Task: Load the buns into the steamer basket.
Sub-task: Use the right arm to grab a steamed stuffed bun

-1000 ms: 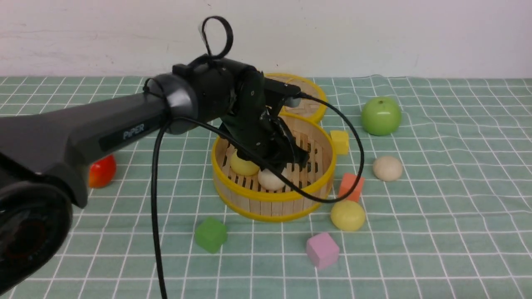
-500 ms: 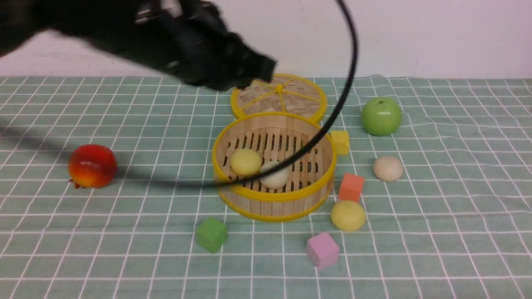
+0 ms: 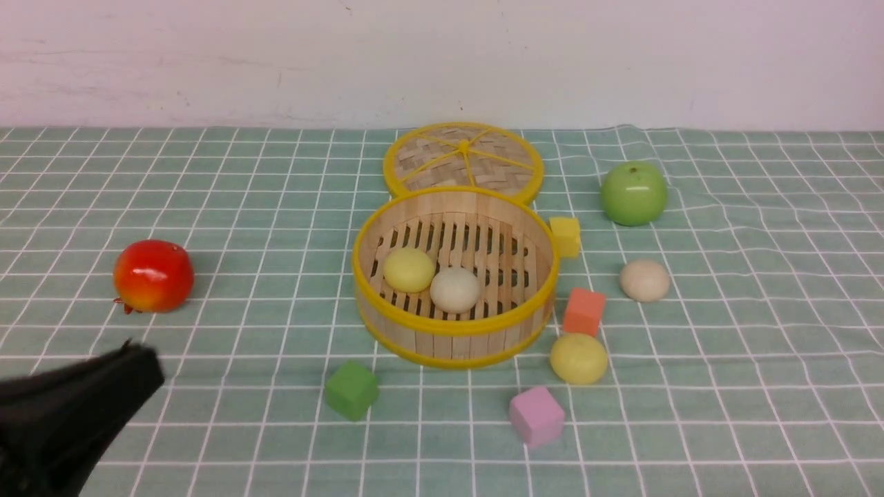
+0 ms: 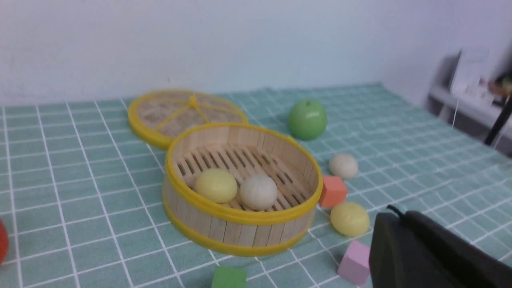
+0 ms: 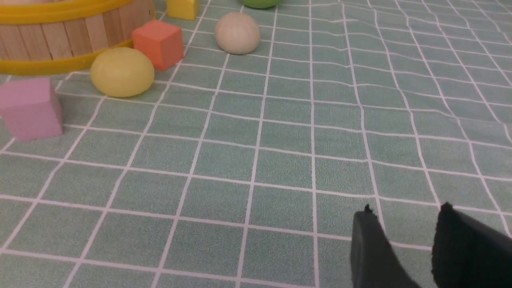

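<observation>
At frame centre the steamer basket (image 3: 452, 331) holds a pale yellow bun (image 3: 409, 270) and a beige bun (image 3: 455, 289) side by side. To its right on the cloth lie a second yellow bun (image 3: 579, 358) and a second beige bun (image 3: 644, 280).

Bright even light, soft shadows; left wrist view slightly blurred.

The left gripper (image 3: 138, 364) lay low at eight o'clock in the front view, a dark wedge pointing toward two o'clock, jaws unreadable. The right gripper (image 5: 406, 218) hung empty, fingertips (image 5: 366, 234) slightly apart.
</observation>
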Robot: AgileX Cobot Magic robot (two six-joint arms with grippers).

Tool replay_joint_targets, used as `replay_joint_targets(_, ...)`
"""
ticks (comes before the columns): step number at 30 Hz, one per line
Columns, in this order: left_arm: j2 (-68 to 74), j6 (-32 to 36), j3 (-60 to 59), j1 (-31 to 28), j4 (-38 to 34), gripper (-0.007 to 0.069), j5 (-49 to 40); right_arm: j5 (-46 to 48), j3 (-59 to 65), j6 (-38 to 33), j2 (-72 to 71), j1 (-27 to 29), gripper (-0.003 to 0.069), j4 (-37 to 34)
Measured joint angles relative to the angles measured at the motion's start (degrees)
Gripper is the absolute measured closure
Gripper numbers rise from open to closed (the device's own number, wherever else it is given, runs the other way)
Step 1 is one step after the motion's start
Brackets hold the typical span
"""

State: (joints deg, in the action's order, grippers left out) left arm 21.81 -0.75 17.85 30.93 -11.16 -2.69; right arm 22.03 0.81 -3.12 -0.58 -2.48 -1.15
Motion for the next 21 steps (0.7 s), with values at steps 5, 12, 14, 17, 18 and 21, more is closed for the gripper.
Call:
replay_joint_targets(5, -7.9, 0.0, -4.8, 0.0, -0.7, 0.0638, 0.8, 0.0, 0.0, 0.0, 0.0, 0.0, 0.0419, 0.0)
replay_joint_targets(12, -13.3, 0.0, -6.6, 0.0, -1.0, 0.0638, 0.4, 0.0, 0.0, 0.0, 0.0, 0.0, 0.0419, 0.0)
replay_joint_targets(14, -13.3, 0.0, -6.6, 0.0, -1.0, 0.0638, 0.1, 0.0, 0.0, 0.0, 0.0, 0.0, 0.0419, 0.0)
replay_joint_targets(17, -13.3, 0.0, -6.6, 0.0, -1.0, 0.0638, 0.0, 0.0, 0.0, 0.0, 0.0, 0.0, 0.0419, 0.0)
replay_joint_targets(18, -13.3, 0.0, -6.6, 0.0, -1.0, 0.0638, -0.1, 0.0, 0.0, 0.0, 0.0, 0.0, 0.0419, 0.0)
replay_joint_targets(21, -13.3, 0.0, -6.6, 0.0, -1.0, 0.0638, -0.2, 0.0, 0.0, 0.0, 0.0, 0.0, 0.0419, 0.0)
